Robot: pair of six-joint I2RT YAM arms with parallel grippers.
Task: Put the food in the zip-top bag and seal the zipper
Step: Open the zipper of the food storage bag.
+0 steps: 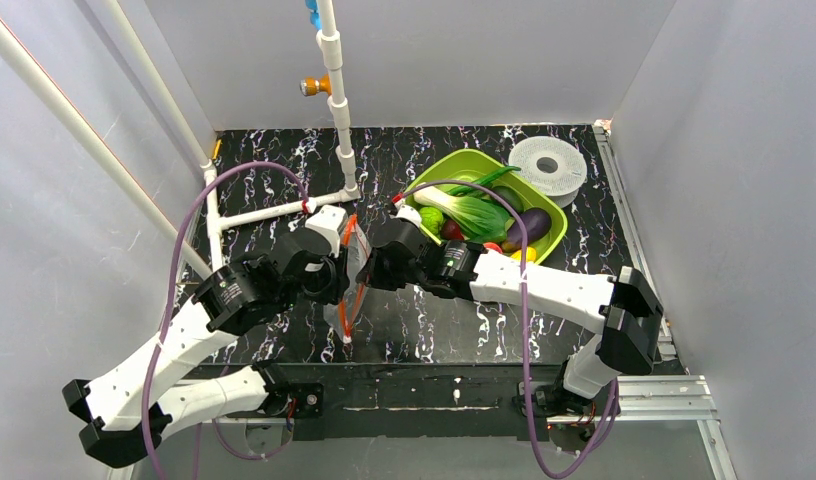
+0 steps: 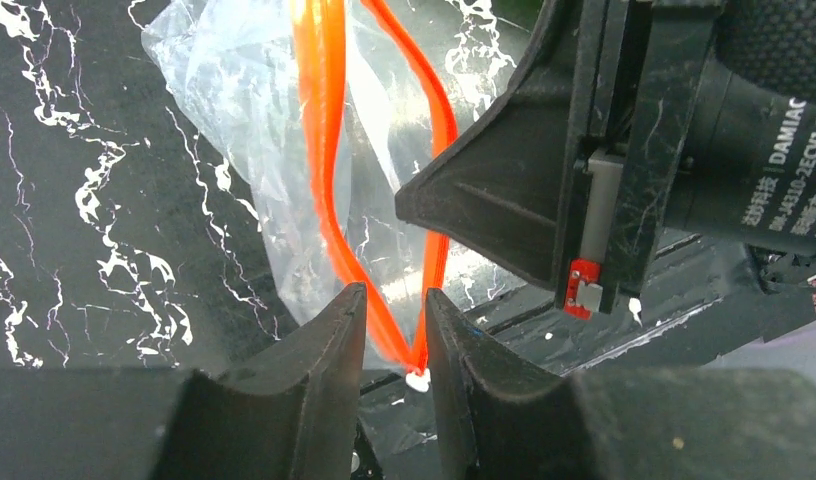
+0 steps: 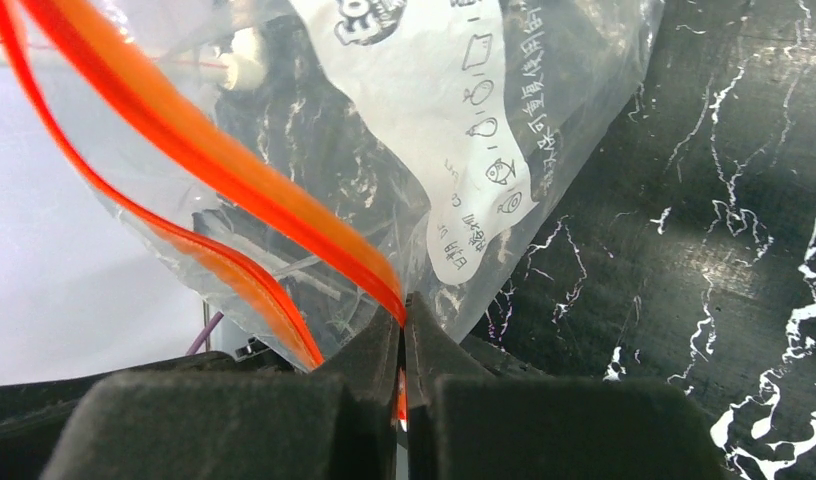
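Between the two arms, just above the middle of the black marbled tabletop (image 1: 434, 330), the zip-top bag (image 1: 356, 250) hangs edge-on to the overhead camera, its zipper (image 1: 345, 300) running down as a thin orange line toward the near edge. From the left wrist the zipper (image 2: 319, 120) shows as two orange strips that bow apart and meet again at the bottom, so the mouth of the bag (image 2: 234, 150) gapes. The left pincer (image 2: 396, 300) has its two dark fingers a little apart, with the meeting end of the strips in the gap between them; whether either pad touches the strip I cannot tell. The right pincer (image 3: 404, 320) is pressed together on one orange strip of the zipper (image 3: 244, 180), while the other strip curves away to the left of it. The bag (image 3: 314, 200) is clear and crinkled, with a white printed label on its side. From above, the left pincer (image 1: 334, 275) and the right pincer (image 1: 369, 265) face each other with the bag between them.

The food (image 1: 474, 210) lies in the lime-green tray (image 1: 559, 228) at the far right, well apart from the bag: a bok choy (image 1: 479, 215), a purple eggplant (image 1: 532, 225), a long green pepper (image 1: 484, 180) and a round green fruit (image 1: 431, 218). A white perforated disc (image 1: 547, 165) sits just beyond the tray
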